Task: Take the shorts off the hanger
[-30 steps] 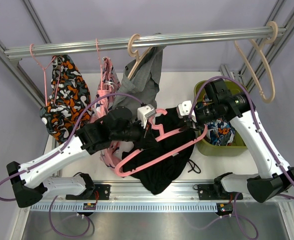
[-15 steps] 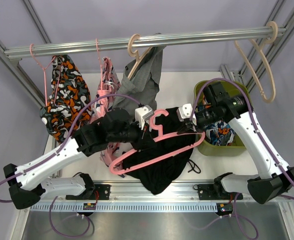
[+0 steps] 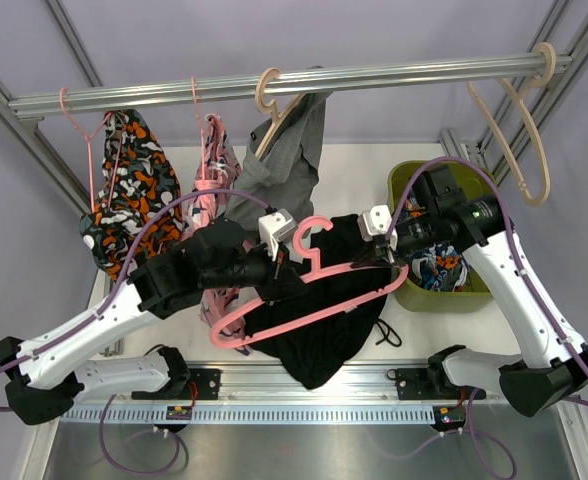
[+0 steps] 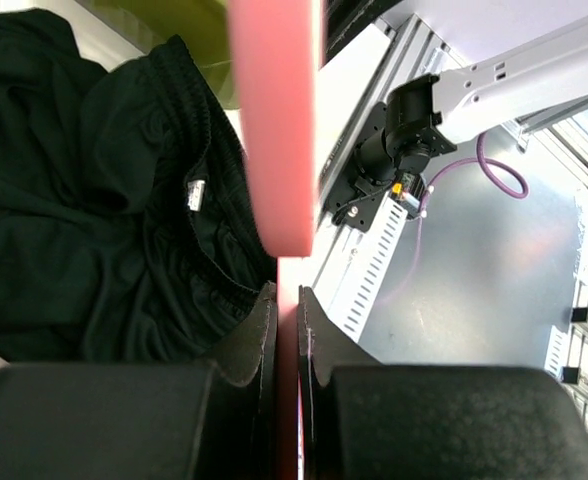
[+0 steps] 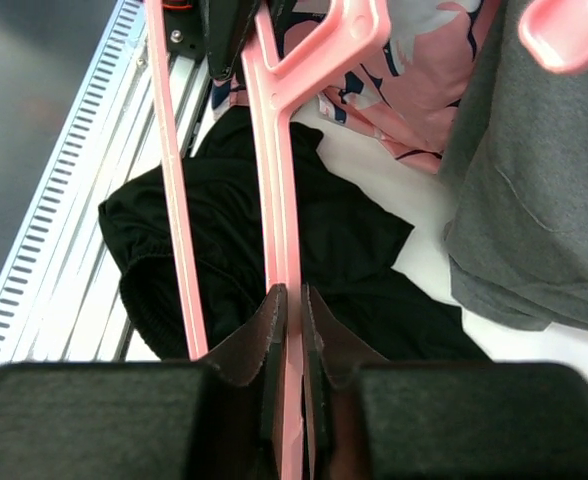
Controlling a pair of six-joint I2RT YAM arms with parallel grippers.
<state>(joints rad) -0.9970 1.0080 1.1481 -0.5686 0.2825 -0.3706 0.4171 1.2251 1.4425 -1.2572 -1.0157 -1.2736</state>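
On the white tabletop [image 3: 369, 175], near the middle of its near edge, plain black cloth shorts [image 3: 319, 345] are lying crumpled, below both pincers. A pink plastic hanger [image 3: 320, 268] is crossing above them; whether any cloth is draping over its bar is unclear. The left pincer [image 3: 277, 262] and right pincer [image 3: 382, 252] are each clenching the hanger.

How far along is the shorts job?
Done: patterned shorts in the green bin, one beige hanger bare. In hand: left gripper and right gripper pinch the pink hanger over the black shorts. Left: grey shorts and two patterned pairs hung on the rod.
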